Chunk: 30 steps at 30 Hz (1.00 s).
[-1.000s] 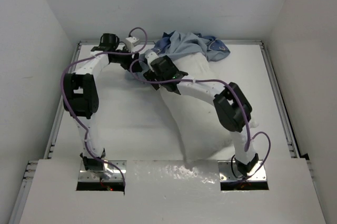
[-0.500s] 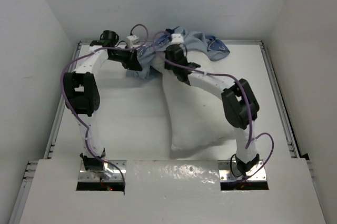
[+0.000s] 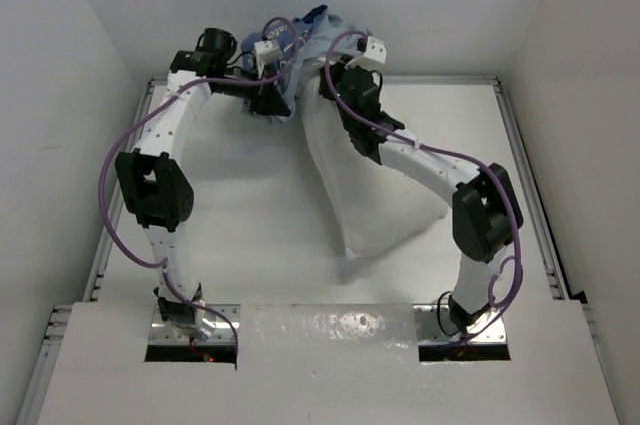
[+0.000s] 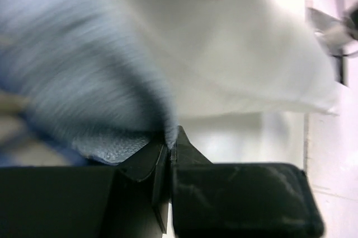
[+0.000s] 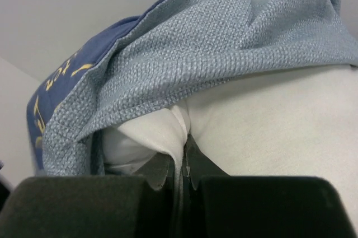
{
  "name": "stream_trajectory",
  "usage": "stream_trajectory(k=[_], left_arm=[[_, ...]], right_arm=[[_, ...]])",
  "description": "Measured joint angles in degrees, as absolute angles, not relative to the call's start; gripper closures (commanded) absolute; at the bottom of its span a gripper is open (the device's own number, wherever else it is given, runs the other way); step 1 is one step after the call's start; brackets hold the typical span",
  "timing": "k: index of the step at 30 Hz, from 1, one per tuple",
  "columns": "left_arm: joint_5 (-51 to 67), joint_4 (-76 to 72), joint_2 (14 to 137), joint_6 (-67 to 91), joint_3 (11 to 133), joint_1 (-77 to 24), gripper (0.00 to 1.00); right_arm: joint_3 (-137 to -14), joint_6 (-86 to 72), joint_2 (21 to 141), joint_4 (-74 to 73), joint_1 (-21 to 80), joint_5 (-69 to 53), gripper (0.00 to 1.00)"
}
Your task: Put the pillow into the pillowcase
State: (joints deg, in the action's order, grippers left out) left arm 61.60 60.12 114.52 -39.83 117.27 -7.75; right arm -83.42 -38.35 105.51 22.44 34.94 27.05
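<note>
The pillow point(image 3: 375, 200) is a big white cushion; its far end is lifted off the table and its near end rests on it. The blue pillowcase point(image 3: 303, 37) hangs bunched over that raised end, by the back wall. My left gripper point(image 3: 278, 103) is shut on the pillowcase's edge; in the left wrist view the blue pillowcase point(image 4: 84, 81) runs into my left gripper point(image 4: 170, 140), with the pillow point(image 4: 251, 64) behind. My right gripper point(image 3: 330, 73) is shut on the pillow. In the right wrist view a fold of the pillow point(image 5: 279, 131) is pinched in my right gripper point(image 5: 182, 162), under the pillowcase point(image 5: 196, 53).
White walls close in the table on three sides, and the back wall point(image 3: 400, 5) stands right behind both grippers. Metal rails point(image 3: 527, 185) run along the table's left and right edges. Purple cables point(image 3: 120, 145) loop off both arms.
Both grippers have shut, the left on the pillowcase and the right on the pillow. Both arms have risen toward the back wall, lifting the pillow's far end and the pillowcase.
</note>
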Motion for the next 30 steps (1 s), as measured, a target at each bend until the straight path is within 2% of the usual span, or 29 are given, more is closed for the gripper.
stream_trajectory(k=[6, 13, 15, 16, 19, 20, 22, 24, 25, 29, 30], left_arm=[[67.92, 68.14, 114.48, -48.29, 118.19, -12.27, 1.00], [66.92, 71.29, 113.65, -50.85, 114.65, -12.16, 1.00], [66.19, 71.46, 113.47, -51.31, 114.56, -12.56, 0.74], [65.98, 71.85, 113.27, -51.13, 114.59, -12.78, 0.51], [64.36, 73.58, 112.44, -50.22, 115.28, -13.15, 0.34], [63.61, 74.04, 112.22, -50.22, 116.11, -13.10, 0.31], [61.80, 74.98, 111.81, -49.54, 118.80, -12.62, 0.23], [60.05, 75.29, 111.48, -49.25, 122.69, -12.08, 0.21], [59.00, 75.50, 111.22, -49.17, 125.14, -11.55, 0.10], [56.27, 73.56, 109.56, -46.48, 132.92, -9.50, 0.09], [55.83, 72.23, 108.90, -45.30, 133.38, -9.15, 0.00]], right_arm=[[-88.99, -41.39, 113.99, 21.78, 35.11, 29.91, 1.00], [-89.47, -44.64, 116.44, 19.31, 34.63, 28.80, 1.00], [-89.47, -43.64, 116.44, 19.25, 34.13, 26.61, 1.00], [-89.38, -42.92, 116.44, 19.53, 33.82, 25.06, 1.00], [-84.95, -40.64, 114.74, 23.33, 32.84, 19.97, 1.00], [-81.91, -40.05, 113.30, 24.97, 32.64, 18.48, 1.00], [-74.52, -38.52, 109.47, 28.27, 32.36, 14.90, 0.78], [-69.56, -36.42, 106.13, 29.19, 32.34, 11.88, 0.60], [-68.12, -35.27, 104.86, 29.26, 32.34, 10.44, 0.45], [-67.61, -29.78, 101.51, 26.74, 32.47, 7.29, 0.30], [-67.83, -28.97, 100.99, 26.22, 32.42, 7.25, 0.30]])
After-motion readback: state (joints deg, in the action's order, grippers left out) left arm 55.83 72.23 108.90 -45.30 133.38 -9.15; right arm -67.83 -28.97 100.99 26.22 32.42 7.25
